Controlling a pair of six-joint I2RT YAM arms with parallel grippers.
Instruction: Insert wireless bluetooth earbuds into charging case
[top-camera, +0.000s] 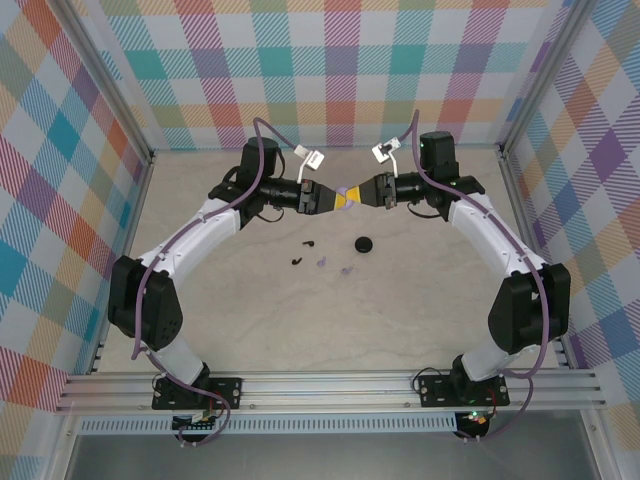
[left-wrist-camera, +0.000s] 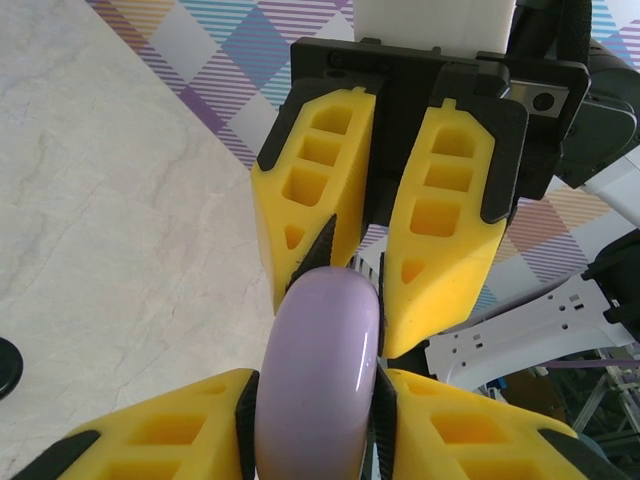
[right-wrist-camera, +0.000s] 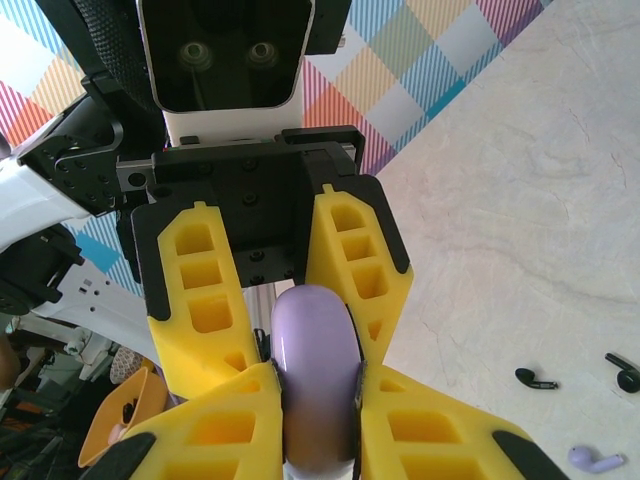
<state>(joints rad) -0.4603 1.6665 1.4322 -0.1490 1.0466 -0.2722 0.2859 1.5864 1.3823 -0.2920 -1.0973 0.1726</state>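
A round lilac charging case (top-camera: 347, 196) hangs in the air over the back of the table, held edge-on from both sides. My left gripper (top-camera: 339, 199) is shut on the case (left-wrist-camera: 320, 350), its yellow fingers (left-wrist-camera: 180, 430) pressed to both flat faces. Opposite it, my right gripper (top-camera: 356, 194) is shut on the same case (right-wrist-camera: 315, 340). The case looks closed. On the table below lie two black earbuds (top-camera: 309, 243) (top-camera: 297, 262) and two lilac earbuds (top-camera: 321, 263) (top-camera: 346, 270). The right wrist view catches black earbuds (right-wrist-camera: 536, 379) (right-wrist-camera: 625, 372) and a lilac one (right-wrist-camera: 595, 460).
A round black case (top-camera: 364, 244) sits on the table just right of the earbuds, also at the left wrist view's edge (left-wrist-camera: 5, 365). Checked walls and metal posts (top-camera: 150, 160) close in the table (top-camera: 420, 300) on three sides.
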